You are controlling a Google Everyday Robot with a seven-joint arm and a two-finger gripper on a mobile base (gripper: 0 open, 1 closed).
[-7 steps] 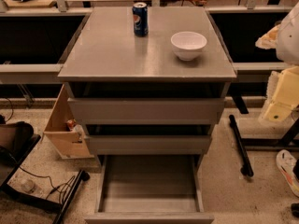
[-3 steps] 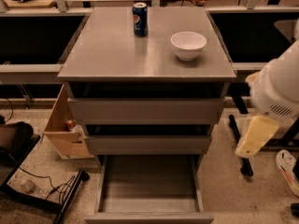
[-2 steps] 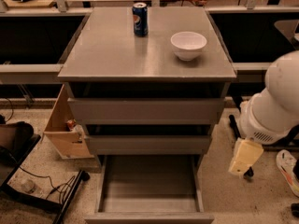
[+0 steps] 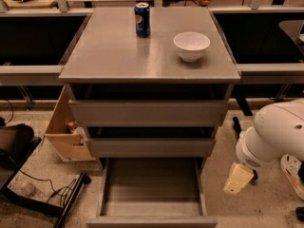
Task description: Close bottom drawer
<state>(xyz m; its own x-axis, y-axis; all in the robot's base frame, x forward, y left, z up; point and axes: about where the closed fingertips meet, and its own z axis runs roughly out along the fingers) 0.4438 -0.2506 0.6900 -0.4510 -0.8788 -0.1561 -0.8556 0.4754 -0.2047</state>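
Camera view: bottom drawer [image 4: 151,186] open; hand [image 4: 237,178] off its right edge, apart, state can't tell.

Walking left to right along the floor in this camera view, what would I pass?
Light brown box → open bottom drawer of the grey cabinet → the robot's gripper, hanging low just right of the drawer.

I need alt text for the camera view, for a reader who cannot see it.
The bottom drawer of the grey cabinet stands pulled out and empty; the robot's gripper hangs to its right, not touching it. A blue can and a white bowl sit on the cabinet top.
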